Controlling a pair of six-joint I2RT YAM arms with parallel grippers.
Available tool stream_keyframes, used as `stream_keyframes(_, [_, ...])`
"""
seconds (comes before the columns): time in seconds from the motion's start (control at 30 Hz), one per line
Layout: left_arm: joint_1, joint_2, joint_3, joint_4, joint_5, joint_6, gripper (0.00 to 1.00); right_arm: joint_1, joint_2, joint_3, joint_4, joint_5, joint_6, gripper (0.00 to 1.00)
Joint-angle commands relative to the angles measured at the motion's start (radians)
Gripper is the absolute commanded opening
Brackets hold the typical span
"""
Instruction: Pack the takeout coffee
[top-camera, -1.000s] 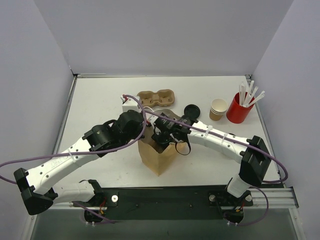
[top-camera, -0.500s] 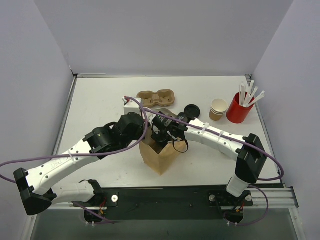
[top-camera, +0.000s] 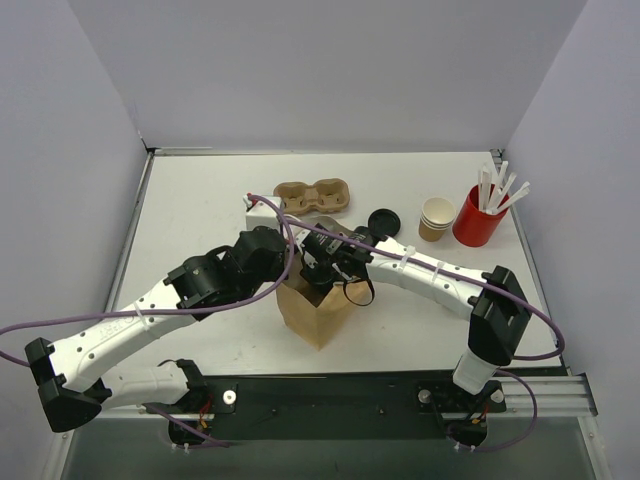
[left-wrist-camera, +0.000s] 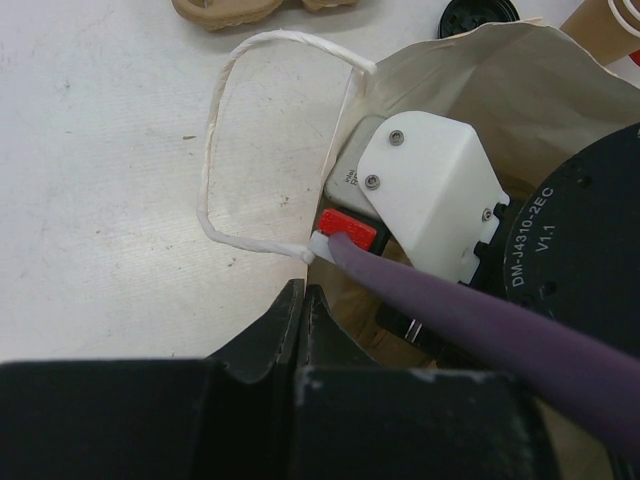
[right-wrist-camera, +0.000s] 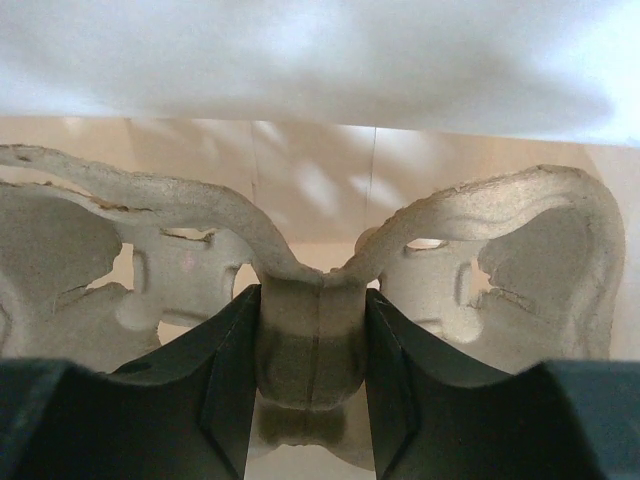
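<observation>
Right wrist view showed the right pincer (right-wrist-camera: 312, 372) clamped on a grey pulp cup carrier (right-wrist-camera: 480, 250) inside the brown paper bag (top-camera: 312, 320), left pincer (left-wrist-camera: 303, 300) shut on its rim, loose black lids and a stack of empty kraft cups on the table (top-camera: 200, 210).

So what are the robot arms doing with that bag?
The left gripper pinches the brown paper bag by its rim, holding it open. The right gripper is down inside the bag, clamped on the middle ridge of a grey pulp cup carrier. Loose black lids and a stack of empty kraft cups sit outside on the table.
</observation>
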Motion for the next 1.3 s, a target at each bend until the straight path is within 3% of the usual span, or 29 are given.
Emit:
stream_keyframes(0.0, [-0.032, -0.045, 0.033, 0.155, 0.000, 0.065, 0.00, -0.004, 0.058, -0.049, -0.098, 0.044, 0.013, 0.29])
stream_keyframes(0.9, [-0.032, -0.048, 0.025, 0.161, 0.035, 0.065, 0.00, -0.005, 0.042, -0.062, -0.071, 0.044, 0.022, 0.30])
stream_keyframes(1.27, [-0.032, -0.044, 0.026, 0.153, 0.038, 0.066, 0.00, -0.004, 0.038, -0.062, -0.069, 0.054, 0.022, 0.35])
